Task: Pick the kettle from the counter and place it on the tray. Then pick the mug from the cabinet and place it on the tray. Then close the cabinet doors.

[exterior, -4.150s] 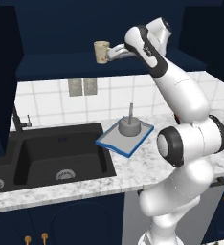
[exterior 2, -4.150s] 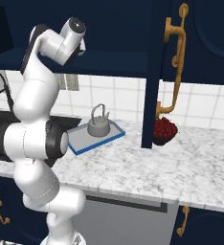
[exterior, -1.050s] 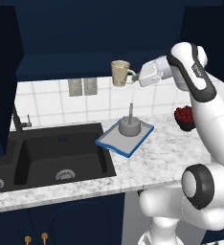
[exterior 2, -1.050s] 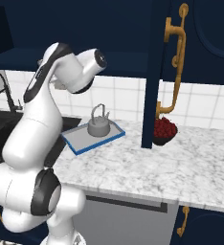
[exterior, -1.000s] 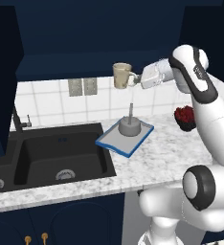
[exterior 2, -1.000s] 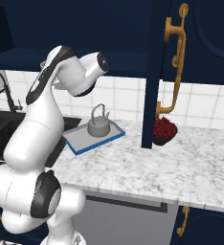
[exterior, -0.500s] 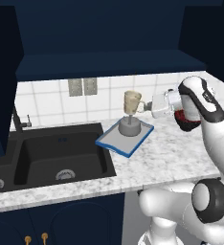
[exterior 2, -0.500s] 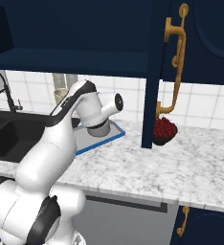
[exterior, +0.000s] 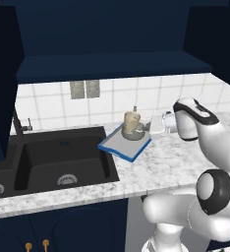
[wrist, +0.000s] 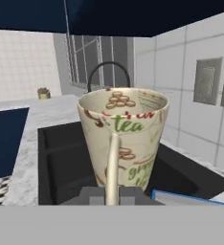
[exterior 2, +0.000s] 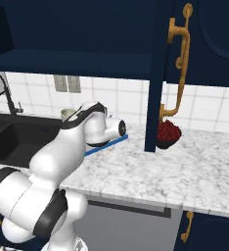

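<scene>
Gripping the mug (wrist: 123, 139) by its handle, the end effector (wrist: 112, 194) holds it upright over the tray (exterior: 118, 147).

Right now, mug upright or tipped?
Upright. The mug shows its rim on top and handle vertical between the gripper fingertips, above the tray.

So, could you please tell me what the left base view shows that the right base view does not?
Left base view: the kettle on the tray, and the gripper shut on the handle of the mug, which sits in front of the kettle. Right base view: the open door with its gold handle, and the bowl of red things on the counter. Both: tray, mug rim, sink, counter, wall outlets.
</scene>
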